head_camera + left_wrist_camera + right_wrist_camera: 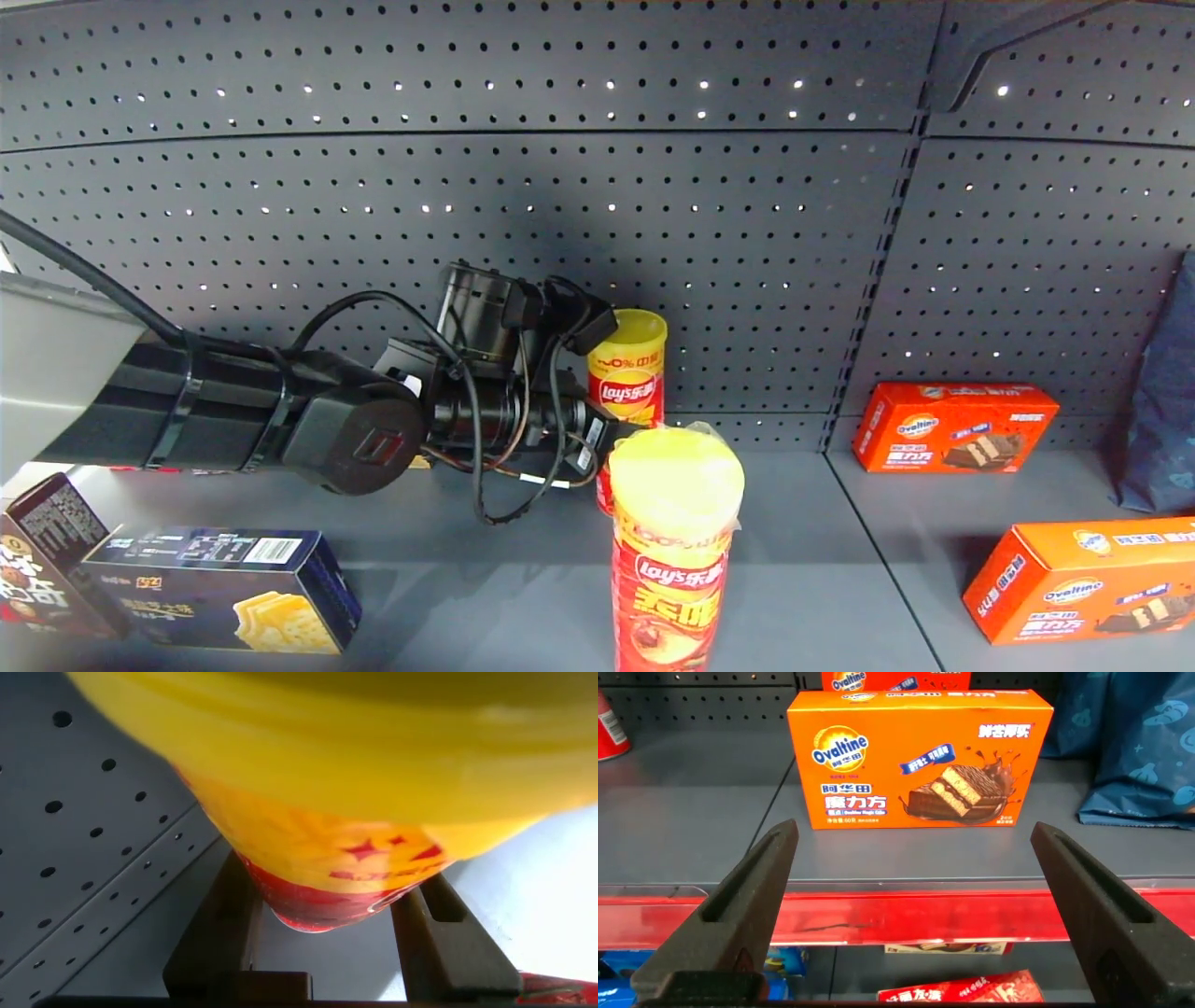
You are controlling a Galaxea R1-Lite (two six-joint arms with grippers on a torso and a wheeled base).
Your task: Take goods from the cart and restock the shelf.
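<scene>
Yellow-lidded chip can (627, 373) stands upright at the back edge of the shelf (467, 569), against the pegboard (747, 233), with my left gripper (327, 901) opening beside it. A second can (674, 551) stands nearer the front edge. My right gripper (915, 905) gapes released, facing an orange box (920, 761).

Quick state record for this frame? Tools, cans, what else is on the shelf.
left tool: opening beside back chips can, which stands upright at the rear of the shelf
right tool: open, empty, facing orange box
front chips can: upright, nearer the shelf edge
blue cracker box: lying at shelf front, left side
</scene>
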